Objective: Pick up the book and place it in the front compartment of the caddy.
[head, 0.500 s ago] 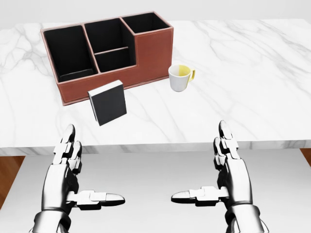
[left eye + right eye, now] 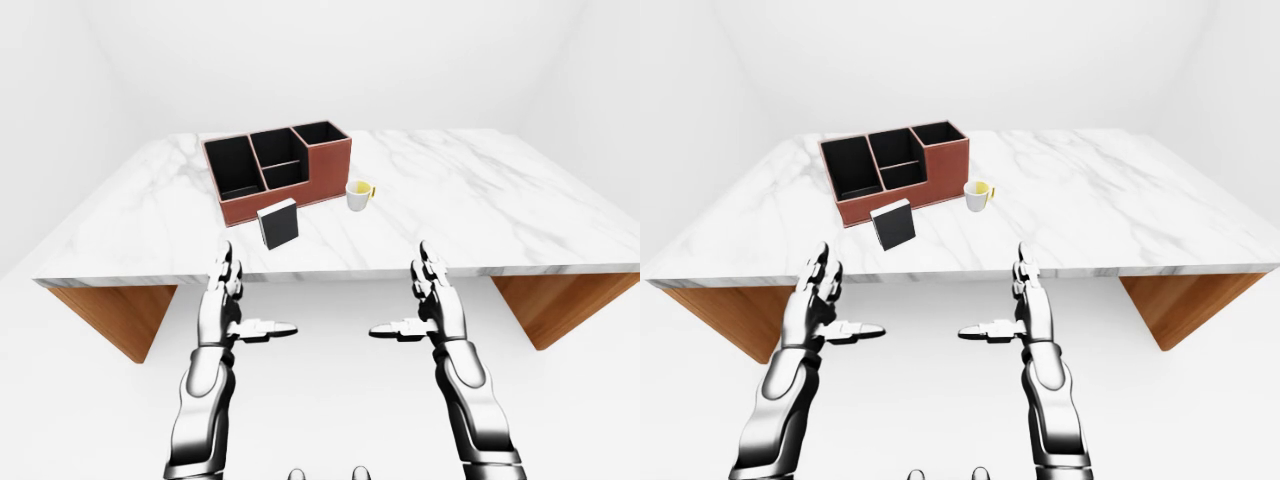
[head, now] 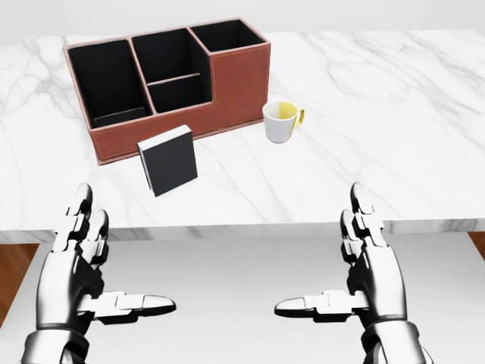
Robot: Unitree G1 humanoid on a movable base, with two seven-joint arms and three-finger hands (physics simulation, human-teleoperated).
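One black book [image 3: 168, 160], seemingly upright, white-edged, beside the caddy [image 3: 227, 91].

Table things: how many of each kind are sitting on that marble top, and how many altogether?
Book: 1, dark cover, standing on the table
Caddy: 1, reddish-brown, black compartments
Mug: 1, white, yellow inside
Total: 3 things on the table. Both robot hands are off it, open and empty.
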